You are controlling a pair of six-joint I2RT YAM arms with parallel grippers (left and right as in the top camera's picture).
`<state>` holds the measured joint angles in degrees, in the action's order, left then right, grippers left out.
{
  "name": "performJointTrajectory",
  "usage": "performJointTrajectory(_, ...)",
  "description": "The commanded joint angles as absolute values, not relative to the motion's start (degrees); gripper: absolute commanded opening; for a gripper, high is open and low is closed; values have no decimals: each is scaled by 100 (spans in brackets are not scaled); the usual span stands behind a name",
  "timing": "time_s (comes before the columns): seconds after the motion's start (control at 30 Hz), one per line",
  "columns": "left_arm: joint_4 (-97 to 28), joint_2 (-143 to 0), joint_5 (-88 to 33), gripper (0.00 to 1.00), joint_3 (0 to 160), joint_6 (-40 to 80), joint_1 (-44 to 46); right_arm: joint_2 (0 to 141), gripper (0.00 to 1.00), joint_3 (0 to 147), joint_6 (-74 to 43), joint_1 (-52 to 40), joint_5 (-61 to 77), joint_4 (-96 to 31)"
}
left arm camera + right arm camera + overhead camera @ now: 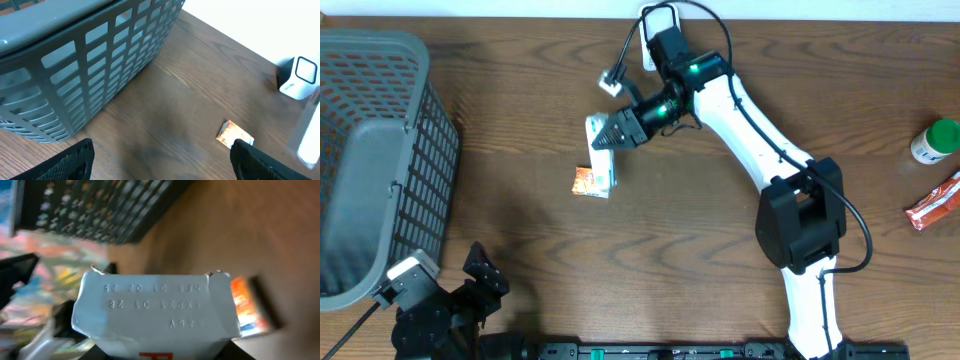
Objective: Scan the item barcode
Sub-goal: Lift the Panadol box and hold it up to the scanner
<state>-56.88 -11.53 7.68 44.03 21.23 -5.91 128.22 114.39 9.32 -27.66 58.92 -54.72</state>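
Brown wooden worktop (520,230): jaws of the right gripper (613,132) straddle a carton (603,165), whether clamped I cannot tell; jaws of the left gripper (162,156) stand wide apart.

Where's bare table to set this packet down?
Bare wood lies between the basket and the orange box, and narrower between the right arm and the red wrapper. Crowded around the white packet, right fingers and white device.
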Motion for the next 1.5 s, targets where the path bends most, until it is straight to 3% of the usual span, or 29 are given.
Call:
performJointTrajectory(0.0, -5699, -1149, 816, 87, 4403, 2174, -615, 12759, 33, 11539, 447, -2681, 4755, -5109)
performJointTrajectory(0.43, -5699, -1149, 816, 87, 4403, 2174, -615, 12763, 31, 11539, 1037, -2687, 1190, -3249)
performJointTrajectory(0.77, -5699, -1149, 816, 87, 4403, 2174, -615, 12809, 30, 11539, 2231, -2624, -360, -2104)
performJointTrajectory(1.17, -5699, -1149, 816, 87, 4403, 2174, -615, 13633, 31, 11546, 4209, -2630, -2244, -3)
performJointTrajectory(1.47, -5701, -1149, 816, 87, 4403, 2174, -615, 14381, 31, 11603, 6434, -2810, -3024, 1625)
